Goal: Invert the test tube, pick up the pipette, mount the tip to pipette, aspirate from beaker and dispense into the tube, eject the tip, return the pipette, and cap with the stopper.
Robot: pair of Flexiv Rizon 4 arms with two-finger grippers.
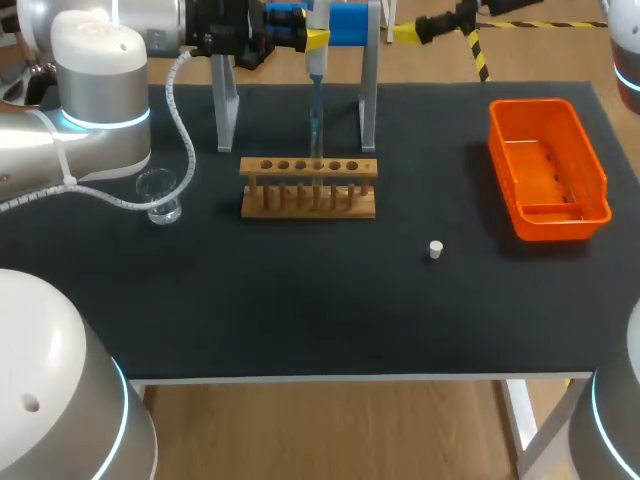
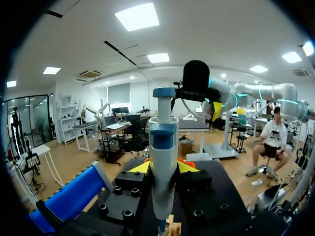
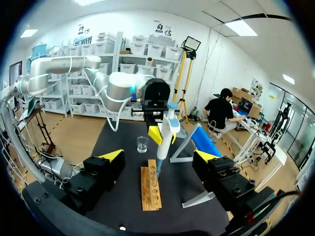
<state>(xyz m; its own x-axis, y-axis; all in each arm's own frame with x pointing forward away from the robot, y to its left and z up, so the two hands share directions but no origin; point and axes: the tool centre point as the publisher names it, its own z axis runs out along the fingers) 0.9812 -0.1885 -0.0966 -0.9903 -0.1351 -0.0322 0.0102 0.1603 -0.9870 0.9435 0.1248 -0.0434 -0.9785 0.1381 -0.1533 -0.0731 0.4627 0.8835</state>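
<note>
yellow-tipped fingers of the left gripper are closed on the pipette from both sides and hold it upright at the far middle of the table, just near of the blue pipette stand. its mounted tip points straight down at a hole right of centre in the wooden rack. the test tube should be in that hole, but i cannot make out its glass for sure. the right gripper hangs far right of the stand, fingers spread wide and holding nothing.

the beaker stands well left of the rack, so i judge aspiration is done and the dispense into the tube is in hand.

the next move calls for the plunger pressed right down with the tip kept centred in the hole. then comes a clean vertical lift before ejecting the tip, probably towards the orange bin at far right. the stopper waits near right of the rack, not yet used.
</note>
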